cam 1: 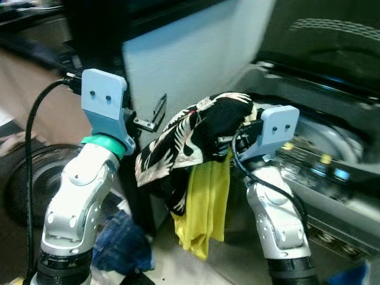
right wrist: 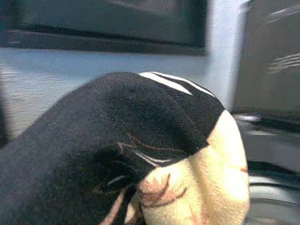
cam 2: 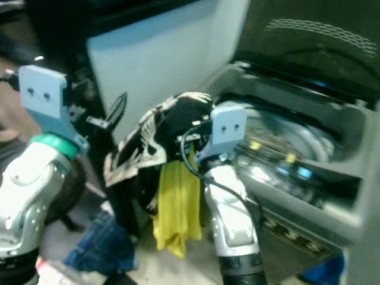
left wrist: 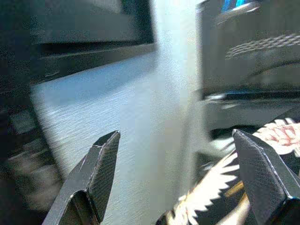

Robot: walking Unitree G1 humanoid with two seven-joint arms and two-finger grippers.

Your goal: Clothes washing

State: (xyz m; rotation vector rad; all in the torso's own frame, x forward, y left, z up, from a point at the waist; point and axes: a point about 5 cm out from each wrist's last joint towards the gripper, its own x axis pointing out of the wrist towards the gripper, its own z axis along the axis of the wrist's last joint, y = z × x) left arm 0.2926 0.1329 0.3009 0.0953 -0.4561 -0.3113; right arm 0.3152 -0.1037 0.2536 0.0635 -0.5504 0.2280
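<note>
A black-and-white patterned garment [cam 1: 190, 136] hangs bunched over my right gripper [cam 1: 224, 138], which is raised beside the washing machine and shut on the cloth. A yellow garment [cam 1: 205, 202] dangles below from the same bundle. The cloth hides the right fingers, and in the right wrist view the patterned garment [right wrist: 126, 154] covers them too. My left gripper [cam 1: 151, 117] is raised just left of the bundle. It is open, with its fingertips [left wrist: 105, 150] wide apart and nothing between them. The top-loading washer's drum [cam 1: 323, 142] lies open to the right, under a raised dark lid [cam 1: 320, 41].
A white appliance side panel [cam 1: 190, 59] stands right behind the grippers. A blue denim piece [cam 1: 122, 243] lies on the floor by my left arm. A dark round object [cam 1: 24, 178] sits at the lower left. The washer's control strip [cam 1: 320, 163] runs along its front edge.
</note>
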